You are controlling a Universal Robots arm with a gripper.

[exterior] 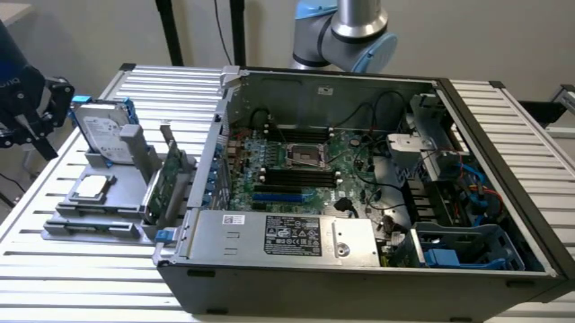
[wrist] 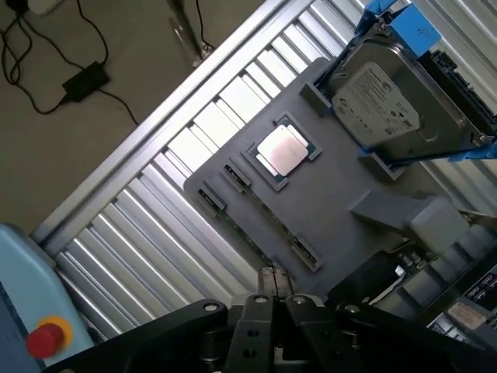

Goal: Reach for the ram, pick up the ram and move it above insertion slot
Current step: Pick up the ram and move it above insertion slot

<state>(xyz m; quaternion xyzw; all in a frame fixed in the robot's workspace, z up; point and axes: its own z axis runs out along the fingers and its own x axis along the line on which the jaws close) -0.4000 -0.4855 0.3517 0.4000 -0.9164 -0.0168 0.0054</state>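
Exterior view angled down over computer case, wrist view close above shared parts holder.

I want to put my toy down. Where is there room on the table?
Bare table slats lie in front of the grey holder, at the exterior view's lower left, and beside the computer case at that view's right. The holder is crowded: hard drive, processor, expansion card.
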